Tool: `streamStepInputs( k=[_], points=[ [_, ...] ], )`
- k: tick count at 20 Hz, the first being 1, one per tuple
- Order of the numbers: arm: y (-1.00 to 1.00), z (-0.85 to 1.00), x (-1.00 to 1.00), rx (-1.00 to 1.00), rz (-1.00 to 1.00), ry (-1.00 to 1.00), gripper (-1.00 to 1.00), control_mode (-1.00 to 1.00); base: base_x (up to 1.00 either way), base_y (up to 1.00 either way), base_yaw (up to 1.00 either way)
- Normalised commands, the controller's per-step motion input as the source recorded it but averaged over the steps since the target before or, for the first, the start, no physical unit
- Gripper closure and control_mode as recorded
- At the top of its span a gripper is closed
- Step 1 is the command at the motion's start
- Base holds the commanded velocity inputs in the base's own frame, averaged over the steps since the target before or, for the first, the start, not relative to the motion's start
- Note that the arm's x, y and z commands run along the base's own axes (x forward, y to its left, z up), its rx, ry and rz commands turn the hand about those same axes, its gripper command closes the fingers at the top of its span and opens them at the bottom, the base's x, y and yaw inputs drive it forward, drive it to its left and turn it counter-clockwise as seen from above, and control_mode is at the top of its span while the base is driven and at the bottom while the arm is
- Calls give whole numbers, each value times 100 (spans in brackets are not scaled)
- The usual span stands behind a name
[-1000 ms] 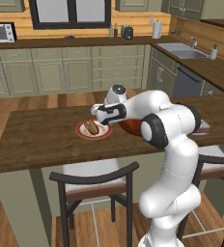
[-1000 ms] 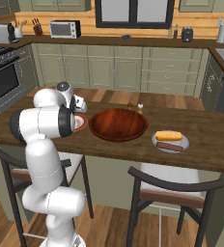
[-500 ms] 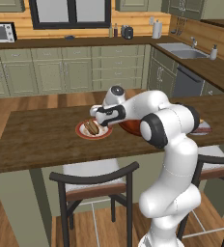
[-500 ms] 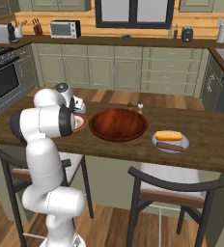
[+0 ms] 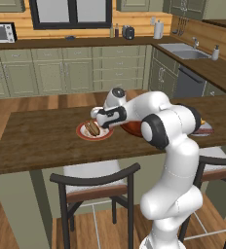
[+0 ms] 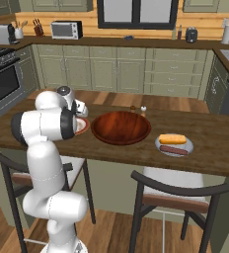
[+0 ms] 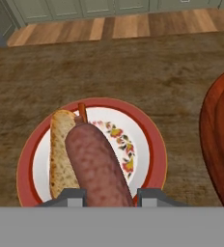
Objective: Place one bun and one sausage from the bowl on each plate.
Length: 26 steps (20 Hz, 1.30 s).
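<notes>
My gripper (image 7: 109, 195) is shut on a thick brown sausage (image 7: 97, 164), held just over the cream plate with the red-brown rim (image 7: 152, 140). A toasted bun (image 7: 61, 154) lies on that plate, to the left of the sausage. In the left base view the gripper (image 5: 99, 121) hangs over the same plate (image 5: 83, 134) on the island counter. The reddish-brown bowl (image 6: 120, 127) sits at the counter's middle. The pale grey plate (image 6: 158, 143) to its right carries a bun (image 6: 172, 139) and a sausage (image 6: 171, 149).
A dark wooden island counter (image 5: 37, 141) carries everything. Two dark chairs (image 6: 171, 197) stand tucked under its near edge. Small shakers (image 6: 138, 108) stand behind the bowl. The bowl's rim (image 7: 215, 135) lies close to the right of the red-rimmed plate.
</notes>
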Motion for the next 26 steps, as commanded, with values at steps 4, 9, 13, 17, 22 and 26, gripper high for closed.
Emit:
streamStepInputs(
  k=[4, 9, 13, 17, 22, 26],
  points=[
    [0, -12, 0, 0, 0, 0, 100, -100, 0, 0, 0],
    [0, -9, 0, 0, 0, 0, 100, -100, 0, 0, 0],
    [0, -6, 0, 0, 0, 0, -100, -100, 0, 0, 0],
    [0, 0, 0, 0, 0, 0, -100, -100, 0, 0, 0],
    [0, 0, 0, 0, 0, 0, -100, -100, 0, 0, 0],
    [0, 0, 0, 0, 0, 0, -100, -100, 0, 0, 0]
  ],
)
